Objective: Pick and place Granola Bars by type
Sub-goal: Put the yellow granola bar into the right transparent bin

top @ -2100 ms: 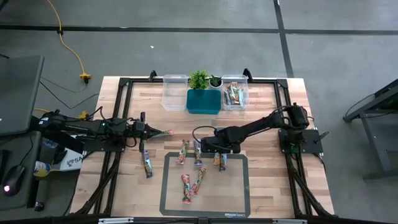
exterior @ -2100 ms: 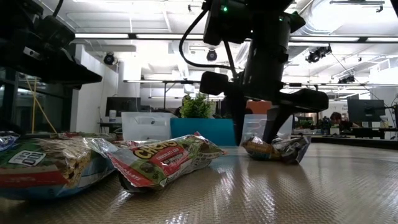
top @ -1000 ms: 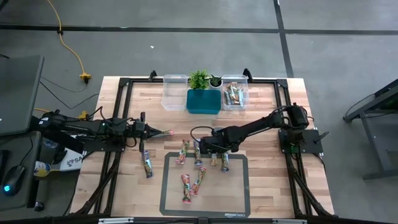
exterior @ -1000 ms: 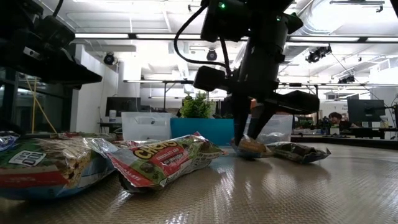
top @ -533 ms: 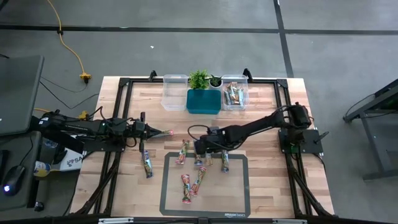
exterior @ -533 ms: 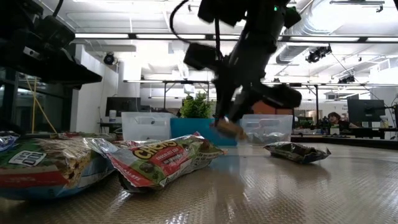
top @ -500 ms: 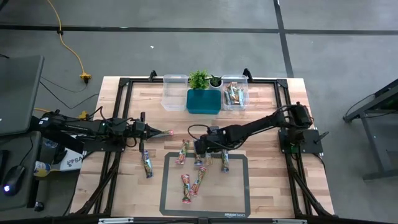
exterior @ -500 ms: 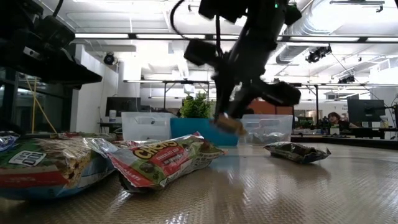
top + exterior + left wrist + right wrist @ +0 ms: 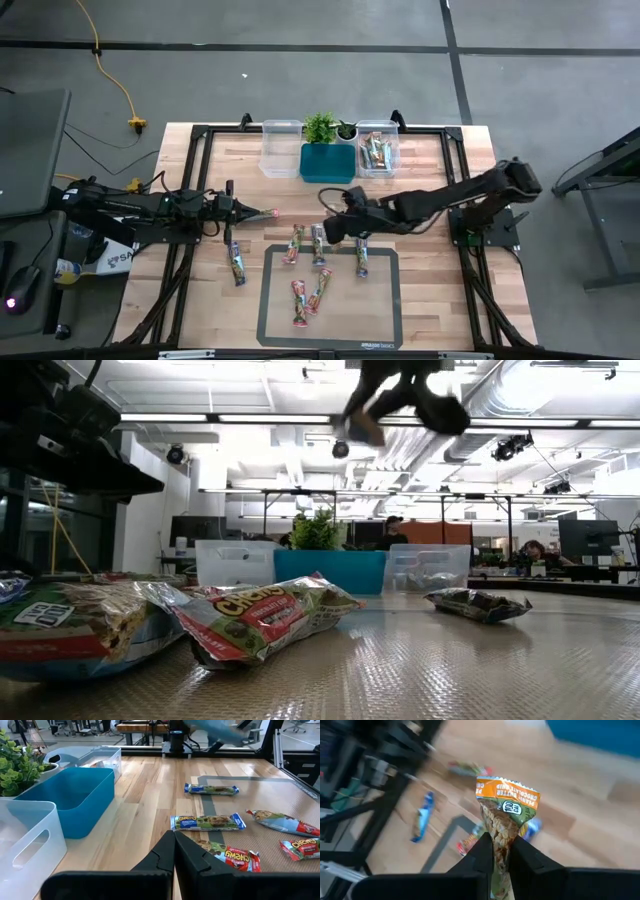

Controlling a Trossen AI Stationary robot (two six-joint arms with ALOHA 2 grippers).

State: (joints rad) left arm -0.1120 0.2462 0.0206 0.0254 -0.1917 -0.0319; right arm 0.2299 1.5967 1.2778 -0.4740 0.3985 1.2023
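Several granola bars lie on the dark mat (image 9: pixel 380 300): two near its far edge (image 9: pixel 296 243) (image 9: pixel 318 245), one to the right (image 9: pixel 361 260), two near the middle (image 9: pixel 298 303). Another lies on the wood left of the mat (image 9: pixel 237 262). My right gripper (image 9: pixel 333 207) hangs high over the mat's far edge, shut on a bar with an orange and green wrapper (image 9: pixel 506 805). In the low view this gripper (image 9: pixel 368 422) shows at the top. My left gripper (image 9: pixel 270 212) waits shut, left of the mat; its shut fingers (image 9: pixel 174 845) show in the left wrist view. My right gripper pinches the orange and green bar between its two fingers, on the stretch near one end (image 9: pixel 500 842). The bar sticks out forward past the fingertips, its orange crimped end (image 9: pixel 508 790) farthest from them. It is lifted clear of the mat and table.
At the far edge stand a clear bin (image 9: pixel 281 147), a teal bin (image 9: pixel 328 163) and a clear bin holding bars (image 9: pixel 376 152), with small green plants (image 9: pixel 320 126) behind. A black frame runs round the wooden table (image 9: pixel 430 270).
My right gripper has risen from the mat's far part, high above it and a little toward the far edge, carrying the orange and green bar, which is now lifted clear. The bar that lay beside it stays on the mat.
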